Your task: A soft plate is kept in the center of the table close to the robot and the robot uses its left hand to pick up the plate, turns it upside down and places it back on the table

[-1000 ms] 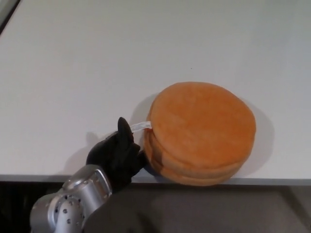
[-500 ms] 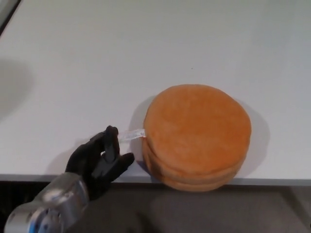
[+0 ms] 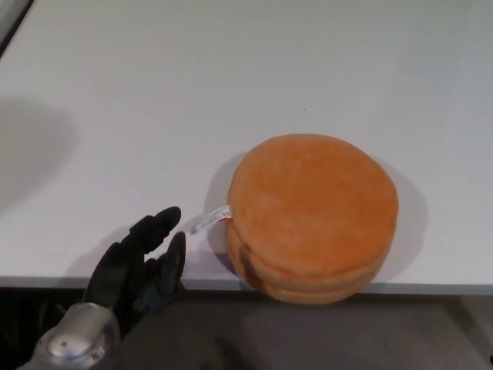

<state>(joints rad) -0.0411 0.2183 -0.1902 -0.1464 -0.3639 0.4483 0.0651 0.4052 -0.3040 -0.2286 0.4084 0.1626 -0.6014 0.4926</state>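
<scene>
Plate: soft, orange and round [image 3: 312, 216]; it rests on the white worktop [image 3: 154, 92] at the near edge, its smooth domed side facing up, a small white tag [image 3: 209, 220] sticking out of its side towards the hand.
Left hand: black [image 3: 142, 262], at the worktop's near edge; fingers spread apart, holding nothing, thumb and fingertips aimed towards the tag.
Right hand: not seen.
Plate relative to hand: off to the hand's right and slightly beyond it, near but apart; a strip of bare worktop lies between the fingertips and the plate's side, and the tag's end sits just past the upper fingertip.
Step in hand: judging by the smooth dome on top, the plate may already lie upside down, with the empty hand clear of it; I cannot be sure which face is which.
Next move: if the flip is done, only drawing the arm away without snagging the tag; if not, a reach right to pinch the plate's soft rim.
</scene>
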